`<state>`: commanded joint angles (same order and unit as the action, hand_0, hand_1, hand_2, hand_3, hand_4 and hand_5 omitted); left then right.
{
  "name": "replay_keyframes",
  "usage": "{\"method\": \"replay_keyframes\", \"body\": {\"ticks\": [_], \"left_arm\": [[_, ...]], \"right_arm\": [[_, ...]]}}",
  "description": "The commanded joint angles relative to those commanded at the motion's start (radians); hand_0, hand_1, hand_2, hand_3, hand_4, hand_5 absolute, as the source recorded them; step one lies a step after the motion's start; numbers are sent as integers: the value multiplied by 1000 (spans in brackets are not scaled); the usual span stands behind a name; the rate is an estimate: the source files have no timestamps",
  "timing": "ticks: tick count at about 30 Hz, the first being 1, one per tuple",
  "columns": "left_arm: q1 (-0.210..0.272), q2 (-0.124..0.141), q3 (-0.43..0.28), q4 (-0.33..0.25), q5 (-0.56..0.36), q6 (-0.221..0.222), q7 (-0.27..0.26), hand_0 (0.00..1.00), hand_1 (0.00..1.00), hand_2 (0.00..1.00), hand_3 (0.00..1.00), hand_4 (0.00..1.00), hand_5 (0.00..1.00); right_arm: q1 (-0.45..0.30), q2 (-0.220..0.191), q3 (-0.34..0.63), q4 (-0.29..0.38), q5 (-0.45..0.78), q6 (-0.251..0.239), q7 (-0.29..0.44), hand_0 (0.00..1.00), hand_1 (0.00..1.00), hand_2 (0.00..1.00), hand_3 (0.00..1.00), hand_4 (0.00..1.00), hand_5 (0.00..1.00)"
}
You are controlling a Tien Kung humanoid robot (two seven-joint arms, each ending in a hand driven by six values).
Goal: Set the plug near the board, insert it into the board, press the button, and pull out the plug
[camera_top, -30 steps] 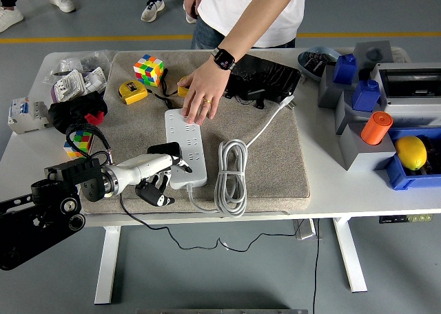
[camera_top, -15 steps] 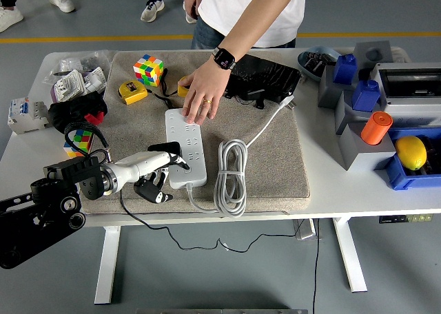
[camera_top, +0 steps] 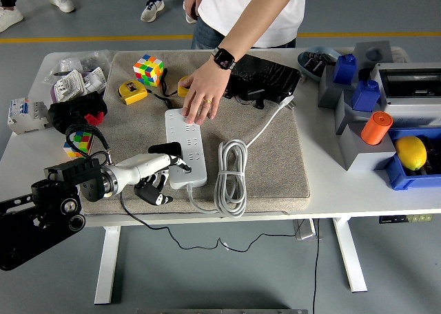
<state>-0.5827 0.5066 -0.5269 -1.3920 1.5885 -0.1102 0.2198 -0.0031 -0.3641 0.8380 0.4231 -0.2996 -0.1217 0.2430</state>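
Head view: the left robot hand (camera_top: pixel 160 178) is seen at the near left edge of the board (camera_top: pixel 185 148), one finger stretched out onto the board's near end, the others curled beside it; a dark plug (camera_top: pixel 165 149), its thin black cable trailing off the bench's near edge, is seen at the top of the hand, set in the board at its left edge; whether the plug is clamped by the fingers or only rests beside them cannot be told, so the hand's state is left undecided. The board is lain on a mat (camera_top: pixel 275 162) on the bench (camera_top: pixel 344 190), with its own white cord (camera_top: pixel 231 176) coiled just beside it on the right. The far end of the board is held down by a person's hand (camera_top: pixel 202 92) reaching from the far side. The right arm is not seen.

Against the frame one second ago, the robot hand is found slightly nearer the board and a little higher; the change is small. The board, cord and person's hand are unchanged. It is judged that the plug is already in the board and that a finger is at the button; the pull-out is not yet reached.
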Motion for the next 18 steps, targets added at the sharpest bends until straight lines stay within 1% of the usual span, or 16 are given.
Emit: {"method": "replay_keyframes", "body": {"ticks": [5,6,7,11,12,13,15,17,18], "left_arm": [[4,8,-40,-24,-4,12,-21,31,107,214,801,795,2],[5,9,-45,-26,-5,14,-27,34,112,222,801,764,2],[8,10,-58,-32,-7,16,-31,34,112,222,801,764,2],[24,16,-112,-54,-21,40,-82,34,112,222,801,764,2],[28,17,-124,-59,-22,49,-97,91,164,310,789,849,24],[33,17,-138,-64,-26,65,-123,91,164,310,789,849,24],[39,19,-154,-66,-43,85,-157,91,164,310,789,849,24],[50,18,-179,-65,-64,115,-196,91,164,310,789,849,24],[55,17,-192,-63,-64,121,-205,291,493,546,710,998,280]], "right_arm": [[0,1,1,0,0,0,0,705,708,704,598,998,592],[0,1,0,0,0,0,0,705,708,705,597,998,592],[-1,1,0,0,0,1,0,705,708,705,597,998,592],[-1,1,-1,0,-1,1,0,705,708,705,597,998,592],[-2,1,0,0,-1,1,0,706,708,705,597,998,589],[-2,1,0,-1,-1,1,0,706,708,705,597,998,589],[-2,2,0,-1,-1,1,0,706,708,705,597,998,589],[-3,4,0,-2,0,1,0,706,708,705,597,998,589],[-3,5,0,-2,-1,1,0,706,708,705,597,998,588]]}}
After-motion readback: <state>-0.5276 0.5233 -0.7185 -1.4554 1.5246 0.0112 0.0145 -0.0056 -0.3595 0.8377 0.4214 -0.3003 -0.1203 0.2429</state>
